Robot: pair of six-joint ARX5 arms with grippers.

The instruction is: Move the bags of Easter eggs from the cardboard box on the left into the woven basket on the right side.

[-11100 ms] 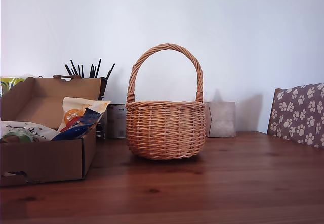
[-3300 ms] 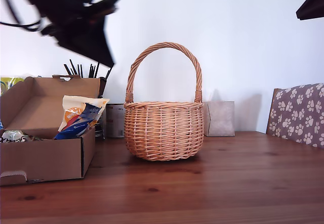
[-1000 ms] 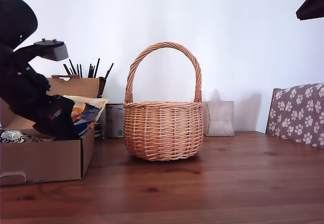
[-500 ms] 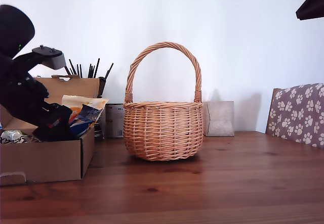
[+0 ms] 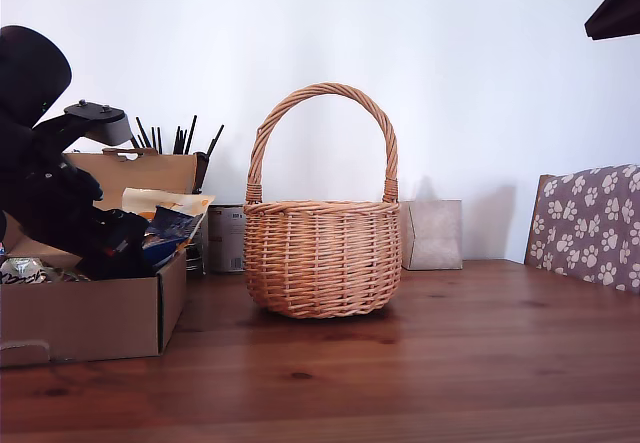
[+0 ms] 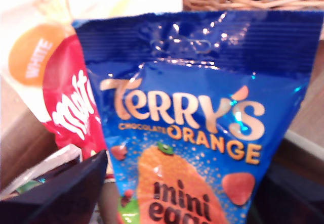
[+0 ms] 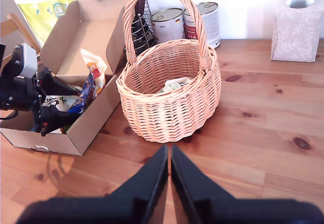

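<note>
Jaws of my first gripper [image 6: 172, 204] stand apart on either side of the glossy dark blue plastic bag of orange mini eggs [image 6: 195, 128], one dark finger [image 6: 66, 188] beside its lower edge and the other only a dark shape past its far edge; the gripper looks open, with no pinch on the film yet. That bag stands upright, leaning on a cream-and-orange crinkly bag with a red logo [image 6: 66, 97], and both sit inside the shallow brown corrugated cardboard box [image 5: 95, 313] at the exterior view's left, near the wall that faces the round light-brown wicker basket with the tall arched handle [image 5: 325, 253]. In the second wrist view a pale bag [image 7: 174, 85] already lies in the basket, so the job seems partly done.

I judge the step in hand to be the grasp on the blue bag. To do it well, I should close on the filled lower body, not the flat sealed top, which would probably slip or fold. The squeeze should be firm but gentle, since the eggs may crack. The lift should go straight up, clear of the box wall and the cream bag, then over the basket rim beside the handle, not through it.

My second gripper [image 7: 168, 168] hangs with its jaws closed on nothing, high above the wooden table [image 7: 263, 128], well apart from the box.
</note>
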